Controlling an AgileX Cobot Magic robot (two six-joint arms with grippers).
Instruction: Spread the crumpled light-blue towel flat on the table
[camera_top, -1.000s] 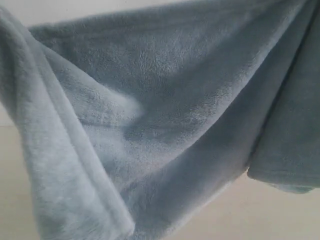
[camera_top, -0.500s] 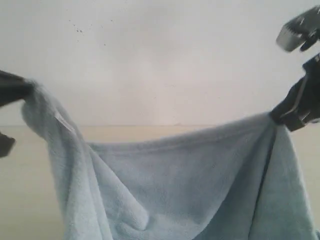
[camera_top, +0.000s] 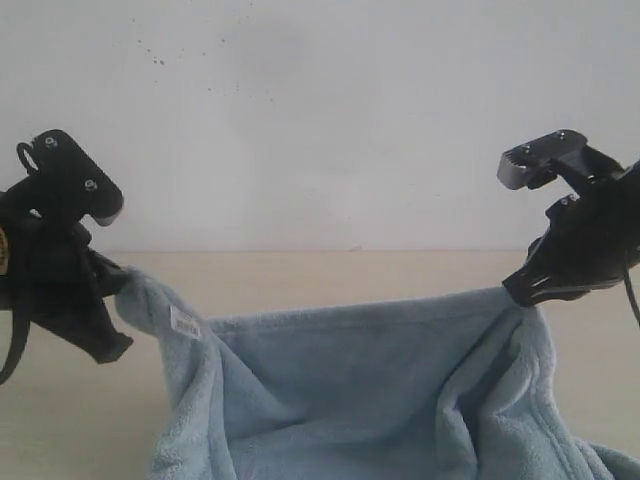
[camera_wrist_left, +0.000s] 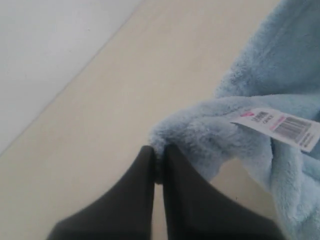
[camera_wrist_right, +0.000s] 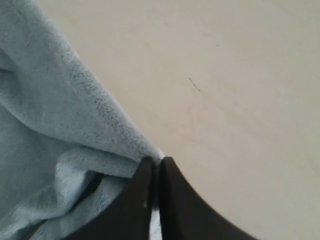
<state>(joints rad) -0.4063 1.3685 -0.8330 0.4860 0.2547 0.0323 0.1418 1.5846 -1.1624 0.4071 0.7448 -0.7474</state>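
Progress looks roughly midway to us. The towel (camera_top: 360, 390) is no longer a crumpled heap: it hangs stretched between two corners above the desk (camera_top: 330, 275), its top hem sagging in a shallow curve. The left fingers (camera_wrist_left: 149, 167) are pressed together on one corner, just beside the white care tag (camera_wrist_left: 280, 126). The right fingers (camera_wrist_right: 147, 172) are pinched just as narrowly on the opposite corner, with only a sliver of cloth between them. The body of the cloth drops in loose folds, bunched most under the right corner, and runs out of the exterior view at the bottom. So we cannot tell how much of it already rests on the desk.

In our judgement the laying-out remains: the far hem lowered onto the surface, the cloth drawn flat, the folds smoothed, both corners let go.

A second ago the towel filled the exterior view, close to the camera. Half a second ago it had dropped back, with the wall (camera_top: 320, 120) showing above it and the arms partly cut off at the edges. Now both arms are in view, the held corners sit lower, and the tag has come down with them.
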